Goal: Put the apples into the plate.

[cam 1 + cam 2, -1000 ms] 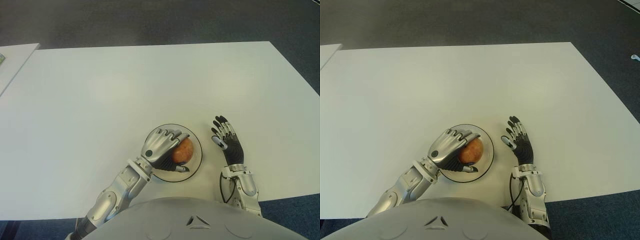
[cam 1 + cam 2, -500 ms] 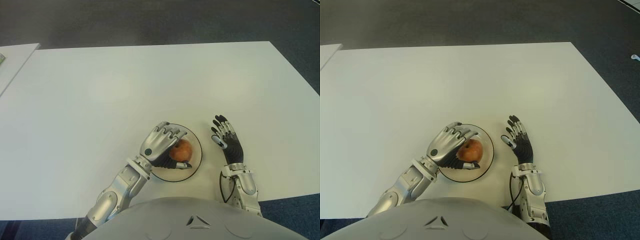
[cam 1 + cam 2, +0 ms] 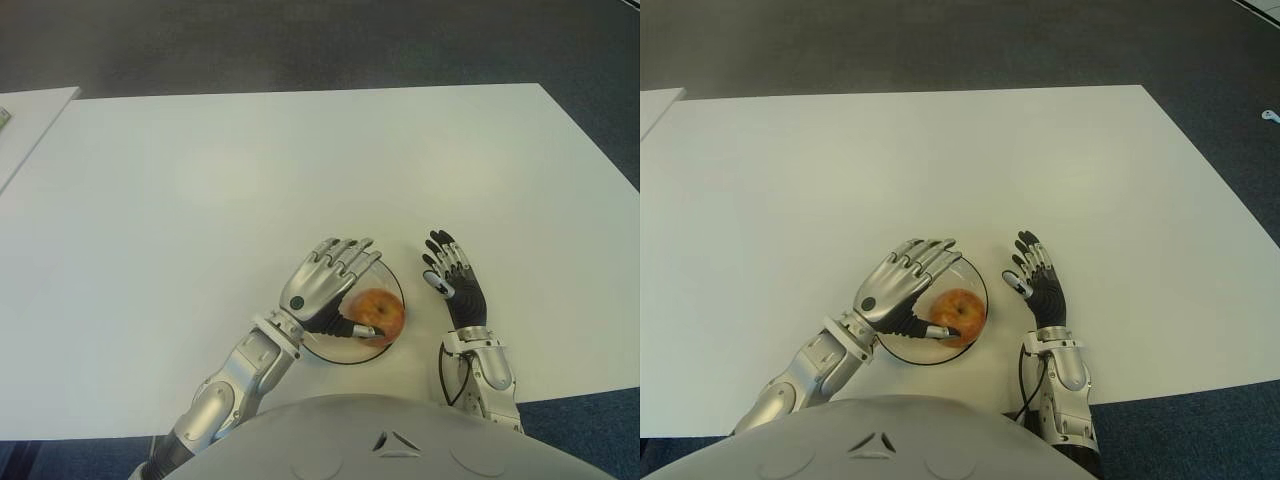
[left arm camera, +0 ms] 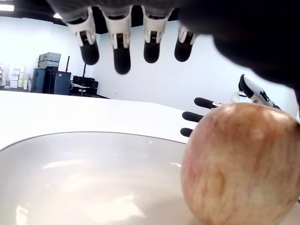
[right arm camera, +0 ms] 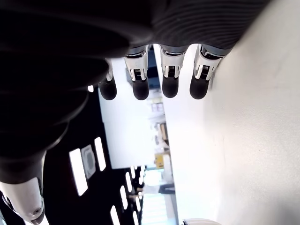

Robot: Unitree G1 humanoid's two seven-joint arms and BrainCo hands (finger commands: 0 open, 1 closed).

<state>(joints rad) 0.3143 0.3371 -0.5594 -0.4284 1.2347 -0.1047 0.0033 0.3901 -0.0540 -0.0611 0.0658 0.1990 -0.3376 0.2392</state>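
A white table (image 3: pixel 200 180) over dark carpet fills the eye views. Low centre, a red-yellow apple (image 3: pixel 377 316) sits in the glass plate (image 3: pixel 392 280), under the spread left hand (image 3: pixel 325 290). The right hand (image 3: pixel 455 285) is seen right of the plate, fingers extended.

In the left wrist view, the blotchy apple (image 4: pixel 239 164) lies unheld, fingers (image 4: pixel 121 51) splayed above.

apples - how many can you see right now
1. The apple sits in the plate on the table, under the open left hand. The right hand shows beside the plate, on its right, holding nothing. No other apple shows.
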